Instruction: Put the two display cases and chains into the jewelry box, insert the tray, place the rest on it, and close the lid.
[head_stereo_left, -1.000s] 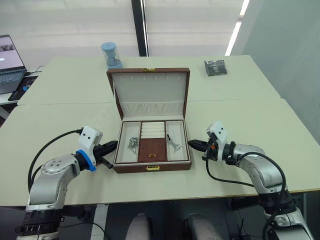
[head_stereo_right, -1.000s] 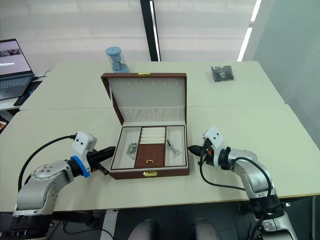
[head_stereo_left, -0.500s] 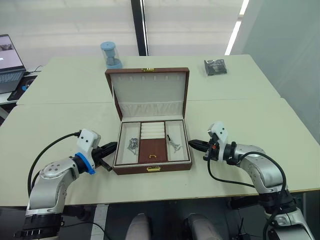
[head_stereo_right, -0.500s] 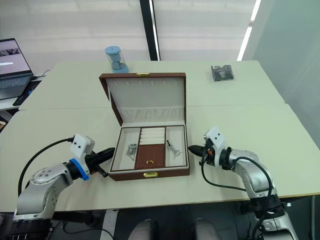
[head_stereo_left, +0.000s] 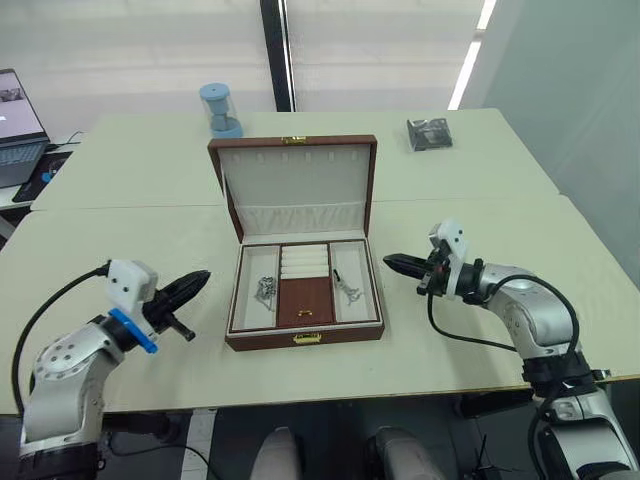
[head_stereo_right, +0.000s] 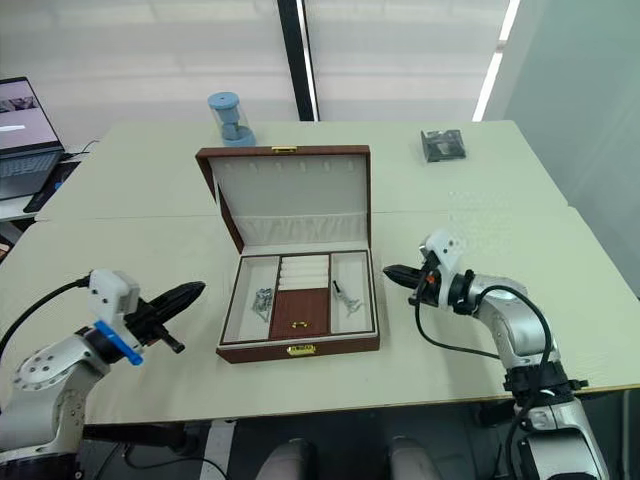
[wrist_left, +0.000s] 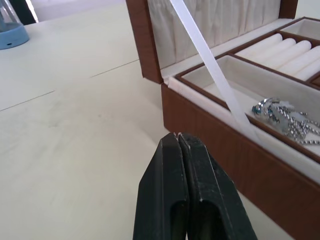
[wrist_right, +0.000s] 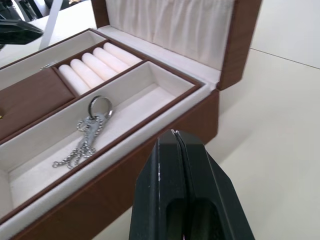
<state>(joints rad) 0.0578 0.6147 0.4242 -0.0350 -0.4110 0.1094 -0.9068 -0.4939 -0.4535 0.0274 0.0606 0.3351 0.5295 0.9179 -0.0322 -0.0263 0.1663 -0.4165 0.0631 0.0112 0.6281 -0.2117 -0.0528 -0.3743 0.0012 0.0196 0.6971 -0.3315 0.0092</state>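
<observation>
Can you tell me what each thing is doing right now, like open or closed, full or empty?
lid: open, standing up
jewelry box: open, tray in
tray: seated in box, chains in both side compartments
left gripper: jaws shut, empty
right gripper: jaws shut, empty

Before me stands a pale cream table with a seam running across its top. On it, near my edge, sits the brown leather-look jewelry box, its lid upright. Toward the far edge stand a small blue hourglass-shaped timer to my left and a flat dark packet to my right.
</observation>
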